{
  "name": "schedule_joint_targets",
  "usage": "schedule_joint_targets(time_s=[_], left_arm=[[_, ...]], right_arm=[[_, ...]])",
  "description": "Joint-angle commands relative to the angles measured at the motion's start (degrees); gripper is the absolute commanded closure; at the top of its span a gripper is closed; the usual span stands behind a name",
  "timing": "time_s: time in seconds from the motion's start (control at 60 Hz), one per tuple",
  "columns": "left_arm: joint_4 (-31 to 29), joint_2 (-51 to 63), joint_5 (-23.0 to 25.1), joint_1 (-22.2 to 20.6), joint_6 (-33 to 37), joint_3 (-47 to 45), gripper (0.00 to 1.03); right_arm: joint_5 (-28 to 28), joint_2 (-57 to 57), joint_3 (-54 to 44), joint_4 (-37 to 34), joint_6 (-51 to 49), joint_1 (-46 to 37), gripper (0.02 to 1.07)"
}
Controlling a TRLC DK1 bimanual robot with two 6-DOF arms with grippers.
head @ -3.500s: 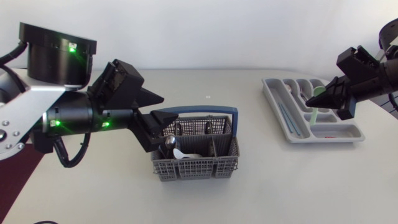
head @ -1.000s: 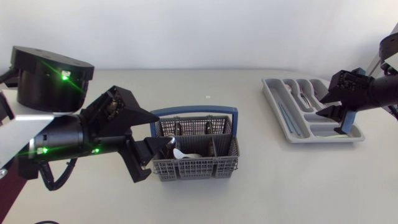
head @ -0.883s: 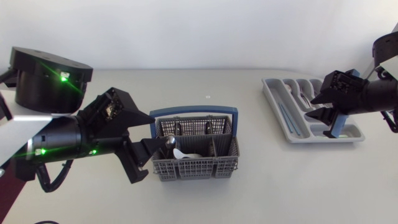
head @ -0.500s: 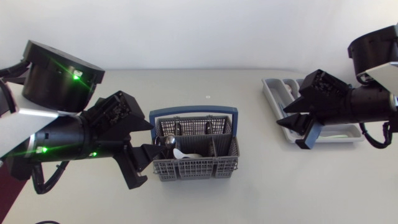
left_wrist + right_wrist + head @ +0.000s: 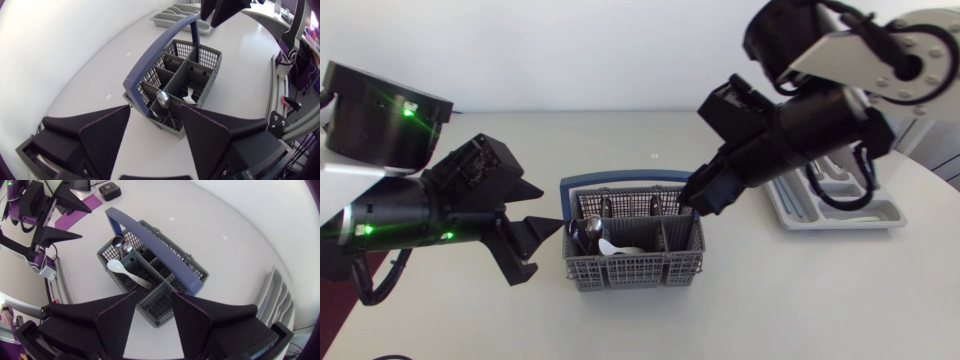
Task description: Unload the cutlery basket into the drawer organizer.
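Table point(image 5: 210, 220): cutlery basket point(image 5: 172, 272) ahead of right gripper point(image 5: 154, 298)

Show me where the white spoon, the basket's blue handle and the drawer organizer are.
white spoon point(image 5: 132, 276), right wrist view, middle of its stem.
blue handle point(image 5: 155, 249), right wrist view, middle of the bar.
drawer organizer point(image 5: 845, 223), head view, its near rim.

Cutlery basket point(image 5: 630, 270): sitting near the middle of the table point(image 5: 770, 300), between my two grippers.
Left gripper point(image 5: 552, 207): I am holding it just left of the basket's left end.
Right gripper point(image 5: 700, 200): I am holding it above the basket's right rear corner.
Metal spoon point(image 5: 588, 230), white spoon point(image 5: 612, 247): lying in the basket's left-end compartments.
Drawer organizer point(image 5: 880, 212): lying well right of the basket, partly under my right arm.
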Motion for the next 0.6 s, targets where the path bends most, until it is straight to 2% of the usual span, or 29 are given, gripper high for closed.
schedule_joint_targets(time_s=[0.0,0.25,0.583], left_arm=[[0.45,-0.88,1.14,1.55,0.42,-1.82,0.34],[1.85,-1.14,2.81,4.45,0.77,-3.23,0.34],[4.14,-1.05,5.44,8.23,0.94,-5.25,0.34]], right_arm=[[0.62,5.24,4.08,-2.48,5.2,2.54,0.55],[1.5,14.29,14.27,-7.75,10.83,8.86,0.55],[10.99,20.62,17.88,-7.05,17.33,15.72,0.55]])
